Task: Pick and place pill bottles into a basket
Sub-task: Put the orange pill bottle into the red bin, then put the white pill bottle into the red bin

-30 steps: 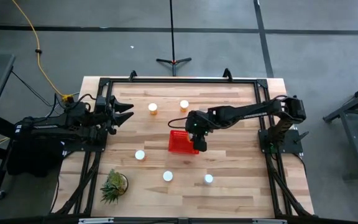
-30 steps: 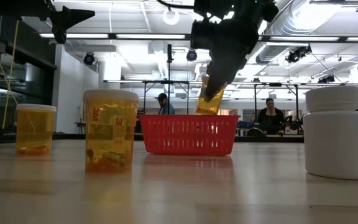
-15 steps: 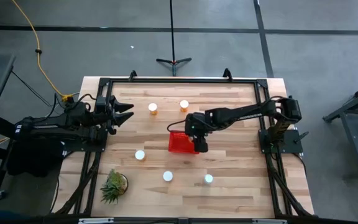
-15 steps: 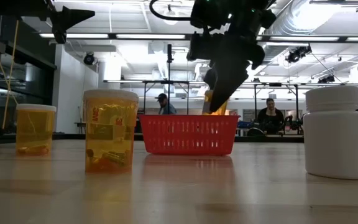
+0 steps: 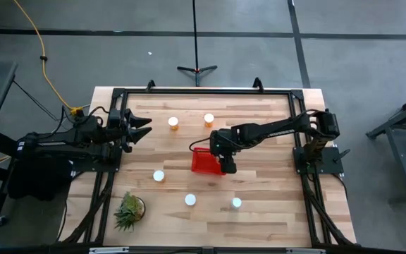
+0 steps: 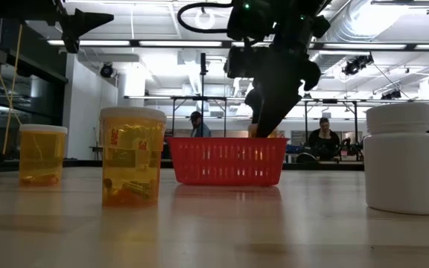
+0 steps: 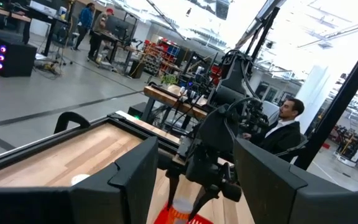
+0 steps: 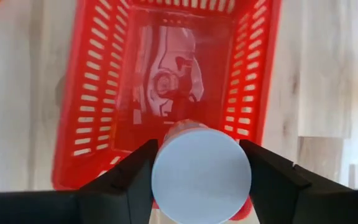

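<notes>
My right gripper (image 5: 224,161) is shut on a pill bottle, whose white cap (image 8: 201,174) shows between the fingers. It stands over the red basket (image 5: 203,162), near its right end. In the low view the bottle's orange body (image 6: 274,134) is mostly hidden behind the basket's wall (image 6: 227,162). Several more bottles stand upright on the table: two at the far middle (image 5: 173,123) (image 5: 208,119) and three toward the near edge (image 5: 158,176) (image 5: 190,200) (image 5: 236,203). My left gripper (image 5: 143,128) is open and empty at the table's left edge. My right gripper pinches the bottle at its capped upper end (image 8: 166,163), one finger (image 8: 132,180) on each side. The fingers come from above, pointing down. The bottle hangs below them, roughly upright, its body down inside the basket. I cannot tell whether it touches the basket's floor.
A small green spiky plant (image 5: 128,210) stands at the near left corner. A dark metal frame (image 5: 203,92) runs round the table's edges. People sit at benches in the room beyond the table (image 6: 323,138).
My right gripper has gone down with the bottle. The bottle hung tilted above the basket's rim a second ago and now sits mostly below the rim, more upright. The gripper has stayed shut on it.
</notes>
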Motion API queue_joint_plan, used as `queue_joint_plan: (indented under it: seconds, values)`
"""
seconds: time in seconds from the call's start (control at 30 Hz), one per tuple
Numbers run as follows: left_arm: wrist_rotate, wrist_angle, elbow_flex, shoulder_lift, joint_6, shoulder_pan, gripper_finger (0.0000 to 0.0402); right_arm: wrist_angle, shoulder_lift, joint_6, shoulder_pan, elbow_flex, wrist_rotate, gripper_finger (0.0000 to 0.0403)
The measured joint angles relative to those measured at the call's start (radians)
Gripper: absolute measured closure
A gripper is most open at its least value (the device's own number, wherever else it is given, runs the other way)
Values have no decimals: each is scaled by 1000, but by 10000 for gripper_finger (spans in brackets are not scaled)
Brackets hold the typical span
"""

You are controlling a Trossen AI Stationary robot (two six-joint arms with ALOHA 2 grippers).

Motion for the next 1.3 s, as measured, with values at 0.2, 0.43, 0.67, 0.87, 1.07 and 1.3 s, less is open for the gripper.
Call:
queue_joint_plan:
  seconds: [0.2,0.43,0.67,0.87,1.07,1.3]
  values:
    - [0,-2,0,0,0,0,156,-5,0,-2,0,0,-9,167]
    - [0,-3,0,0,-1,0,156,-14,0,8,0,0,3,122]
    - [0,-4,0,0,-1,0,156,-44,0,17,-1,20,-7,117]
    - [0,-4,0,0,-1,0,156,-141,-1,17,-6,126,9,116]
    - [0,-4,0,0,-1,0,156,-184,-4,63,-47,248,-4,116]
    - [3,-12,0,0,-1,0,156,-183,-78,126,-85,310,-60,116]
